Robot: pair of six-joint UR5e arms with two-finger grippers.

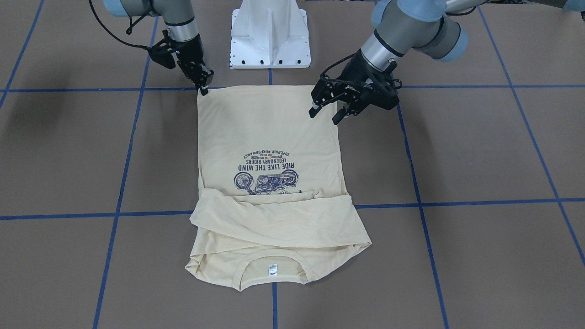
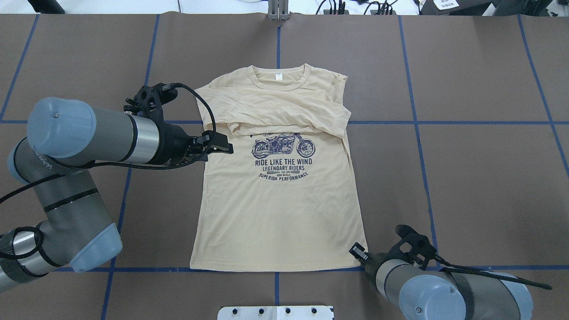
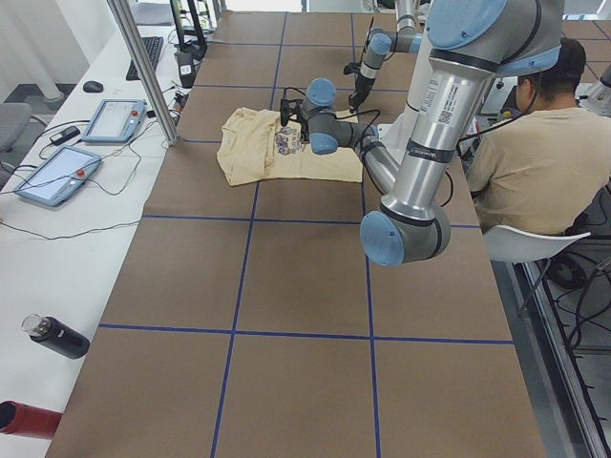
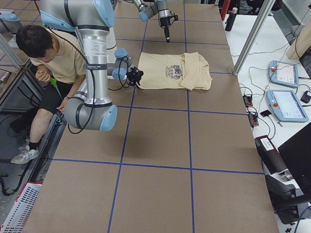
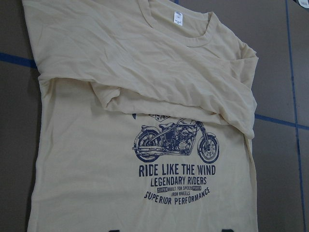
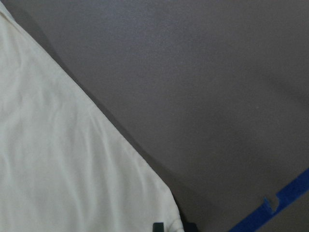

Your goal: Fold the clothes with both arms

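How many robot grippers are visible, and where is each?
2. The left gripper hovers over one side edge of the shirt; the right gripper is at a hem corner.

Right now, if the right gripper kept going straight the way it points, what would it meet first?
Probably the T-shirt at its hem corner: the right gripper points steeply down there, with the table just beneath. Whether it already touches cloth is unclear.

Seen from overhead, the T-shirt (image 2: 275, 213) lay mid-frame on the table (image 2: 466, 178), collar uppermost, left gripper (image 2: 223, 148) at its left edge, right gripper (image 2: 357, 251) at its lower-right corner.
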